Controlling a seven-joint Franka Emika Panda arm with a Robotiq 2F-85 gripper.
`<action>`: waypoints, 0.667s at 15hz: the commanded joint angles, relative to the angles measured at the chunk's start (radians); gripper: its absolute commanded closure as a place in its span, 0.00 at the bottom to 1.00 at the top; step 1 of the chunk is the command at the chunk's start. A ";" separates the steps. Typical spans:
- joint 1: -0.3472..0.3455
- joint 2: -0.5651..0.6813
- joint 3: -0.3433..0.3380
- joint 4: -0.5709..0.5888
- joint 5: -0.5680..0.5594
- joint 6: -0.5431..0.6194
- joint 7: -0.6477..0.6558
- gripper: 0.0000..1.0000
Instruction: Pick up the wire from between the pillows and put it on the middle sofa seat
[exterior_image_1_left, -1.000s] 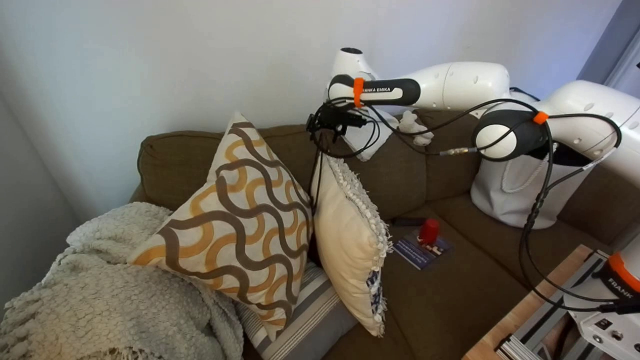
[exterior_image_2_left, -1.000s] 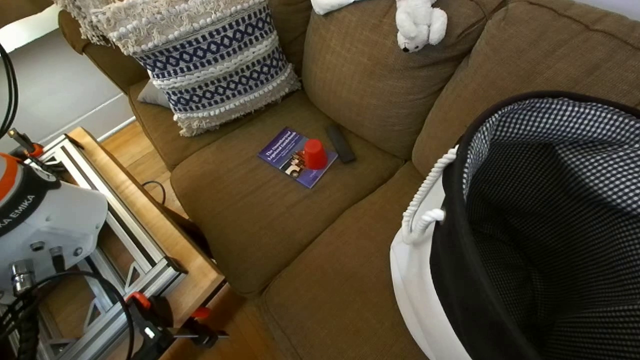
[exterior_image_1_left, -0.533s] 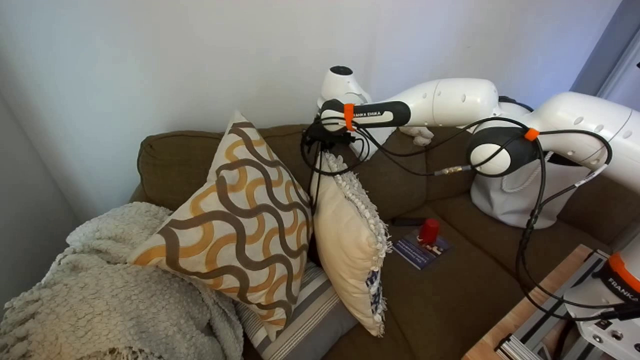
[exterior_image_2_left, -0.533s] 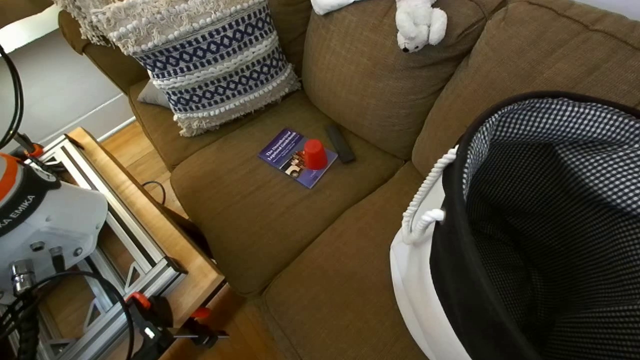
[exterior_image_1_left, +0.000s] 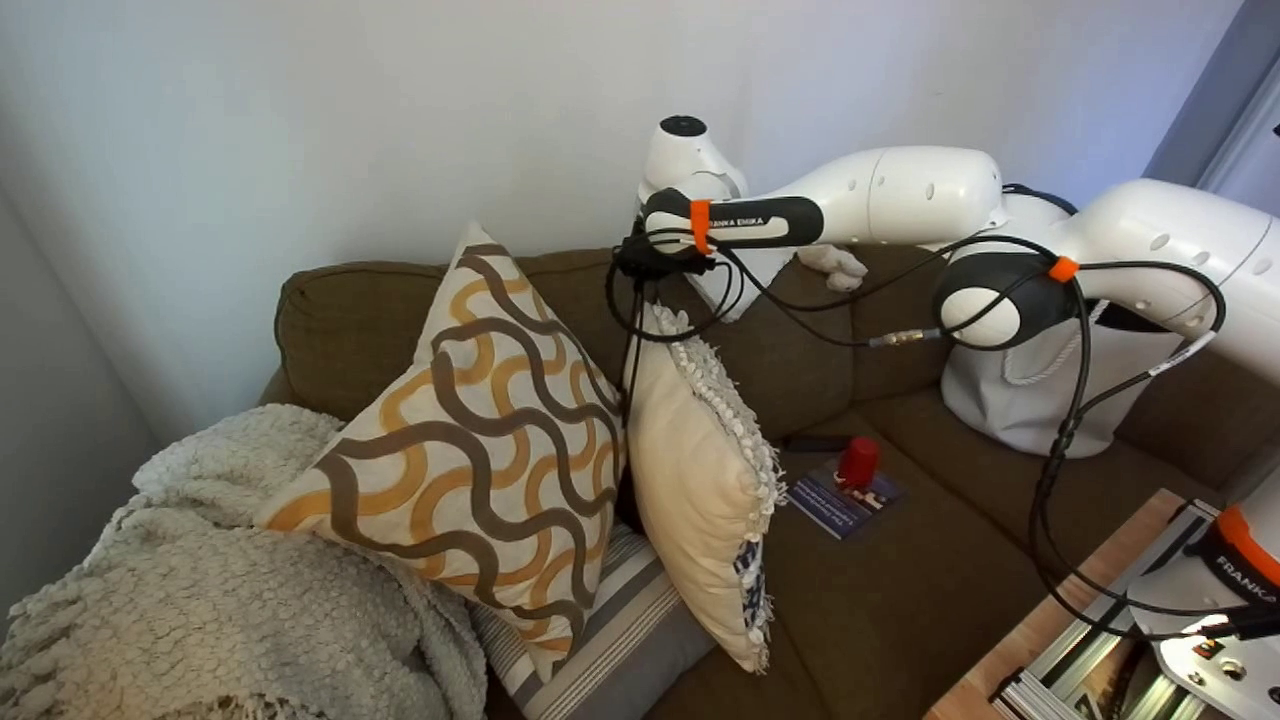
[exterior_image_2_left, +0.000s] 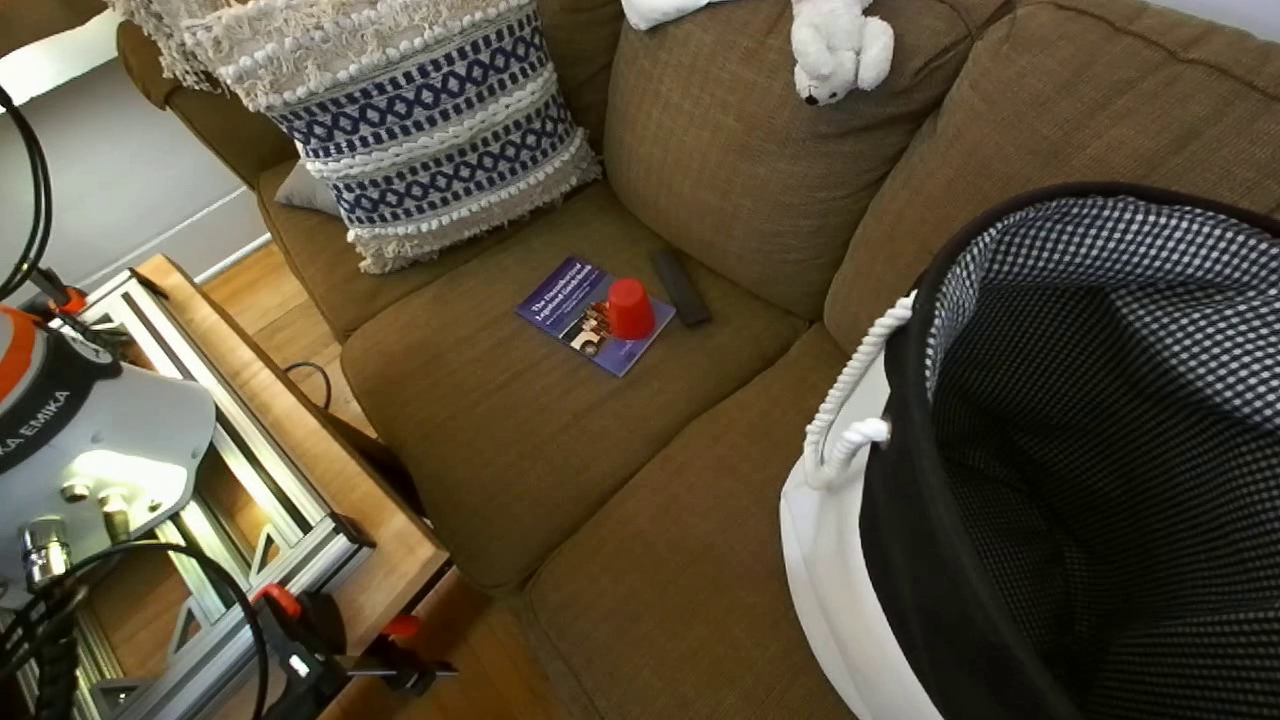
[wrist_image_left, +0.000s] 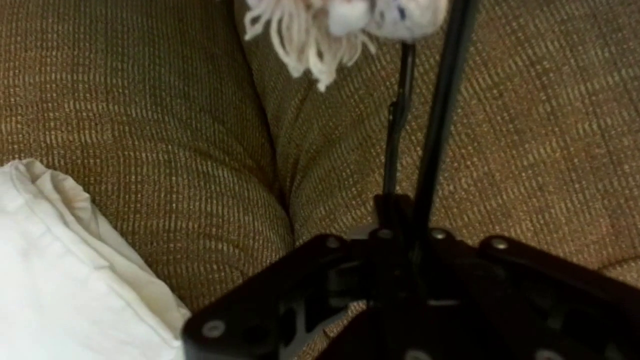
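The gripper (wrist_image_left: 407, 220) is pinching the black wire (wrist_image_left: 444, 110). Its jaws are sitting close together, with hardly any gap showing. In the wrist view, two dark strands of the wire are running away from the jaws. In an exterior view, the wire is hanging under the gripper, and its low part is dipping between the cream pillow (exterior_image_1_left: 695, 470) and the wavy pillow (exterior_image_1_left: 500, 420), where I am losing sight of it.

The fringe (wrist_image_left: 300, 45) on the cream pillow is poking up just under the gripper; I cannot tell if they are touching. The black cables (exterior_image_1_left: 1057, 452) of the white arm (exterior_image_1_left: 920, 190) are looping just beside the gripper. A white cloth (wrist_image_left: 75, 270) is lying near it on the brown sofa back (exterior_image_2_left: 750, 160). A striped pillow (exterior_image_1_left: 610, 620) is peeking out below the wavy pillow, and a fluffy blanket (exterior_image_1_left: 300, 600) is bunching up beside that pillow.

On the middle sofa seat (exterior_image_2_left: 480, 430), a red cup (exterior_image_2_left: 630, 310) is sitting on a purple book (exterior_image_2_left: 560, 300). A dark, flat thing (exterior_image_2_left: 681, 288) is lying just beside the book. Plain brown cloth is showing from the book to the front edge of the seat. Past that edge, a wooden table (exterior_image_2_left: 300, 425) is standing close by. A big basket (exterior_image_2_left: 830, 560) is standing on the next seat, and a white toy bear (exterior_image_2_left: 835, 50) is resting on the sofa back. A pale wall (exterior_image_1_left: 400, 120) is rising behind the sofa back.
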 joint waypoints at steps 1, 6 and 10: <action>-0.010 -0.042 -0.005 0.001 0.003 -0.047 -0.005 0.99; -0.125 -0.099 0.093 0.166 0.037 -0.082 0.023 0.99; -0.181 -0.271 0.054 0.104 -0.046 -0.212 0.094 0.99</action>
